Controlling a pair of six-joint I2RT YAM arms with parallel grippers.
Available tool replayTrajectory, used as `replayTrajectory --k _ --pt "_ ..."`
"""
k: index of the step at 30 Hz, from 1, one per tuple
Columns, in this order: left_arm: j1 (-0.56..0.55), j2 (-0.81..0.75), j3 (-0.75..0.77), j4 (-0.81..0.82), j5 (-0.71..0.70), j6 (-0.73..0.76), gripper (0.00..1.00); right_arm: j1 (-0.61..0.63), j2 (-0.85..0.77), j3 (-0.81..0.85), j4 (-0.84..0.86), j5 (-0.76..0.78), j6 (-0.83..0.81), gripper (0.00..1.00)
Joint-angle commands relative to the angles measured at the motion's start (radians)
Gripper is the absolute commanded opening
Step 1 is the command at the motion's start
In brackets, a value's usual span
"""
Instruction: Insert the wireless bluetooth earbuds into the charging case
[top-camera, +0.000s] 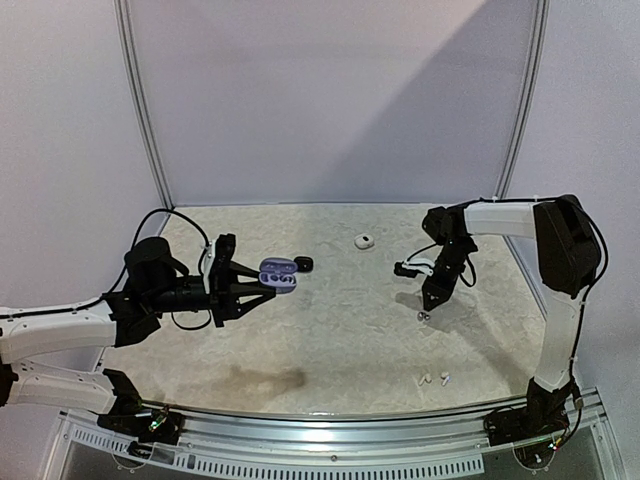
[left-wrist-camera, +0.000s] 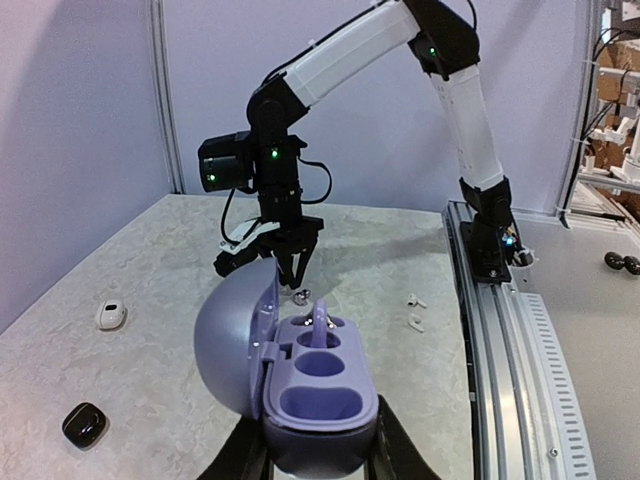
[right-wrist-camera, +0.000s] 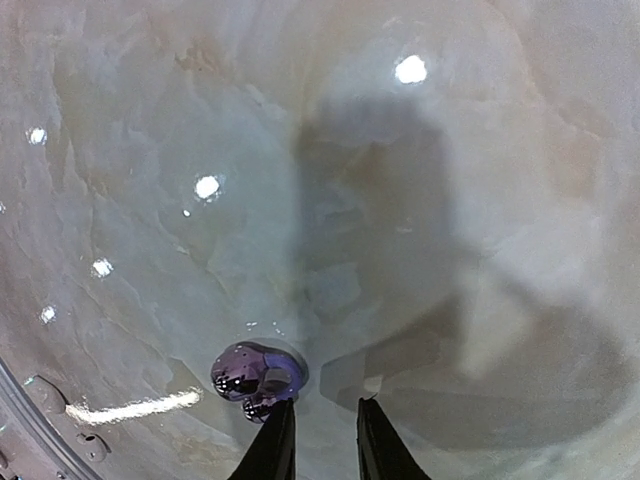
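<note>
right gripper (right-wrist-camera: 320, 442) hung narrowly parted, empty | dark purplish glossy earbud (right-wrist-camera: 256, 374) lay on tabletop (right-wrist-camera: 450, 150) just outside one finger (right-wrist-camera: 274, 448) | left gripper (top-camera: 260, 284) clenched open lilac charging case (left-wrist-camera: 322, 392)

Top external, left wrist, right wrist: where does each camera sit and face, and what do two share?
Top external: above and behind, facing down at the table; left arm, right arm show.
Left wrist: faces the right arm; left gripper holds the purple charging case.
Right wrist: faces down; right gripper beside a purplish earbud.
Shared: that case, top and left wrist.
</note>
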Motion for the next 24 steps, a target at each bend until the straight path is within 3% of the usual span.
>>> replayTrajectory --k 1,24 --pt "0.005 0.005 0.015 -0.018 0.014 0.026 0.00 0.015 0.010 -0.036 0.014 -0.019 -0.002 0.23" --pt "0.005 -0.002 0.014 -0.033 0.025 0.048 0.00 0.090 -0.019 -0.091 0.008 -0.081 0.093 0.22"
